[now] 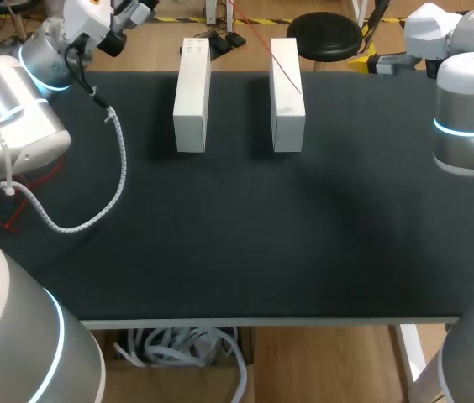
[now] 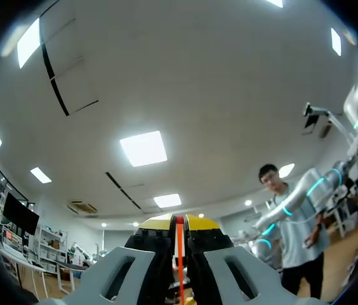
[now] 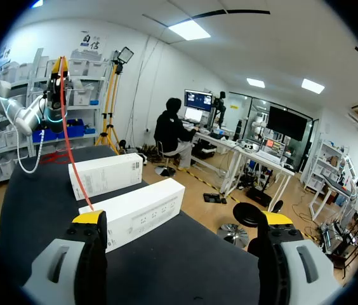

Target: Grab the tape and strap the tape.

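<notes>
- Table (image 1: pixel 237 252): black; bears two long white boxes side by side, apart, near its far edge; left-hand box (image 1: pixel 192 92), right-hand box (image 1: pixel 287 105).
- Left gripper (image 2: pixel 179 222): held high and pointing upward; yellow tips clenched on the tape.
- Right gripper (image 3: pixel 182 218): fingers spread wide, grasping nothing; near the boxes.
- Tape (image 3: pixel 71 149): thin red strand; runs from the left gripper down to the right-hand box.
- Hazards, judged: a harder pull may drag or tip that box; so narrow a strand may slip the pinch; a right-side closure off its line would miss it.
</notes>
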`<state>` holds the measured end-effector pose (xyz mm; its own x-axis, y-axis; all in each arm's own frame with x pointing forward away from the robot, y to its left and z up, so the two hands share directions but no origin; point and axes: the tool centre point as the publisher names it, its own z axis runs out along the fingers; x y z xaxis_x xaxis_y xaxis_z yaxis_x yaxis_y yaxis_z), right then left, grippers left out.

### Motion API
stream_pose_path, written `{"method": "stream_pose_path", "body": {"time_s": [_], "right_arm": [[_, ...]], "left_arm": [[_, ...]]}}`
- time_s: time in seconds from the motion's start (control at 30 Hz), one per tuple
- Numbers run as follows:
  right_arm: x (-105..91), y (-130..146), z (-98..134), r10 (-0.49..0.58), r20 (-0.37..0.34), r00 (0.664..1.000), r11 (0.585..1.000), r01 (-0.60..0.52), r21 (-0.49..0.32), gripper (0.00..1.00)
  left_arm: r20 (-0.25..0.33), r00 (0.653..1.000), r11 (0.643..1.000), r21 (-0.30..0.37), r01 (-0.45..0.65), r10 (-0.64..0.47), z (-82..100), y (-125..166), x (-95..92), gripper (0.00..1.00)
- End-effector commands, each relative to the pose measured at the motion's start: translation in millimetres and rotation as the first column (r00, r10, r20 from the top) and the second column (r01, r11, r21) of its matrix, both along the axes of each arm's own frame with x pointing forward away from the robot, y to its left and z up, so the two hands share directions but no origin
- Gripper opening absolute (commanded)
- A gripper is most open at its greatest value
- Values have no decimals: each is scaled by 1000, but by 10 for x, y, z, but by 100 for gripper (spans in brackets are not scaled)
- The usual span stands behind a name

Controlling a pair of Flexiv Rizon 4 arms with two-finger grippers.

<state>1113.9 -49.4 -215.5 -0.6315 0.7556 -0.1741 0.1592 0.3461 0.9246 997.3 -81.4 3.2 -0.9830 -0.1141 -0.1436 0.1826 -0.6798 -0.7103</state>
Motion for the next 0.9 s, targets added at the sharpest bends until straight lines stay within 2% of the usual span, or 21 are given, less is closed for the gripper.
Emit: {"method": "stream_pose_path", "body": {"time_s": [0.03, 0.47, 0.53, 0.57, 0.67, 0.7, 0.73, 0.9], "right_arm": [[3, 0, -4, 0, 0, 1000, 1000, 0, 1, 100], [3, 0, -4, 0, 0, 1000, 1000, 0, 1, 100], [-14, 21, 24, -33, -83, 996, 985, 46, 165, 100], [-18, 25, 43, -48, -100, 994, 973, 70, 221, 100], [-23, 23, 106, -108, -207, 972, 880, 190, 435, 100], [-33, 26, 117, -117, -234, 965, 852, 219, 476, 100], [-64, 37, 142, -130, -272, 953, 801, 263, 537, 100], [-209, 72, 111, -114, -405, 907, 632, 381, 675, 100]], "left_arm": [[4, 1000, 1000, -2, 4, -4, -11, 0, 19, 0], [4, 1000, 1000, -2, 4, -4, -11, 0, 19, 0], [4, 1000, 1000, -2, 4, -4, -11, 0, 19, 0], [4, 1000, 1000, -2, 4, -4, -11, 0, 19, 0], [4, 1000, 1000, -2, 4, -4, -11, 0, 19, 0], [4, 1000, 1000, -2, 4, -4, -11, 0, 19, 0], [4, 1000, 1000, -2, 4, -4, -11, 0, 19, 0], [4, 1000, 1000, -2, 4, -4, -11, 0, 19, 0]]}}
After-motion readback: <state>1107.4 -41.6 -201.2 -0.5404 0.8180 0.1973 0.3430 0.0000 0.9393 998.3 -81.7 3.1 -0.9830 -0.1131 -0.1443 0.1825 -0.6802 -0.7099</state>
